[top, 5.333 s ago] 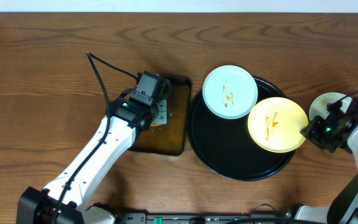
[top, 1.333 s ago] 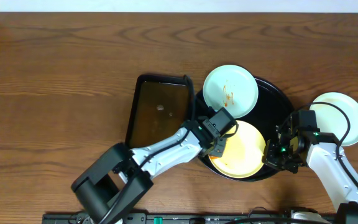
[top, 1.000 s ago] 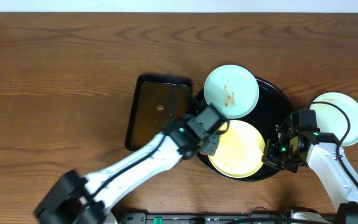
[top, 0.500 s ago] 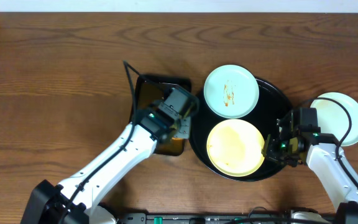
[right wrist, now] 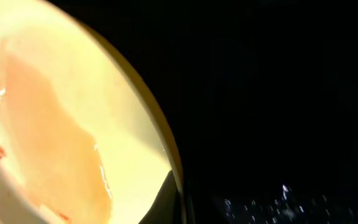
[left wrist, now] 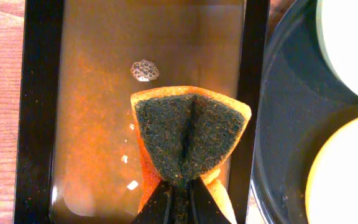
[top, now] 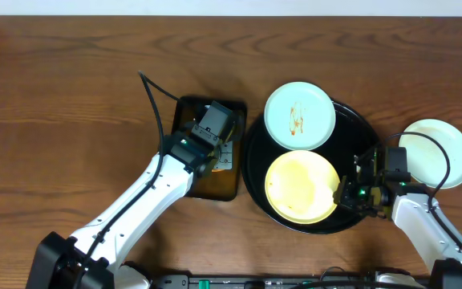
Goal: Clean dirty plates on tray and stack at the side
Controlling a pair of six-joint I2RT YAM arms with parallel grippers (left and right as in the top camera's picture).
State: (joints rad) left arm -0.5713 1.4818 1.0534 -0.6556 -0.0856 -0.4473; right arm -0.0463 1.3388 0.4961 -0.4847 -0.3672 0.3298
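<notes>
The round black tray [top: 257, 170] holds a pale yellow plate [top: 299, 186] at its front, wiped to a faint orange film, and a mint-white plate [top: 298, 116] with orange-red smears at its back. A third pale plate [top: 435, 152] lies on the table to the right of the tray. My right gripper [top: 345, 195] is shut on the yellow plate's right rim [right wrist: 166, 155]. My left gripper [top: 219, 156] is shut on a folded orange sponge with a dark scouring face [left wrist: 188, 134], over the small rectangular tray [left wrist: 39, 112].
The small dark rectangular tray [top: 184, 112] sits just left of the round tray and holds brownish water with a patch of foam [left wrist: 145, 70]. Bare wooden table [top: 62, 88] stretches to the left and back.
My left gripper carried the sponge off the yellow plate and leftward over the rectangular tray. The yellow plate's sauce is wiped away. My right gripper stays on the plate's rim.
</notes>
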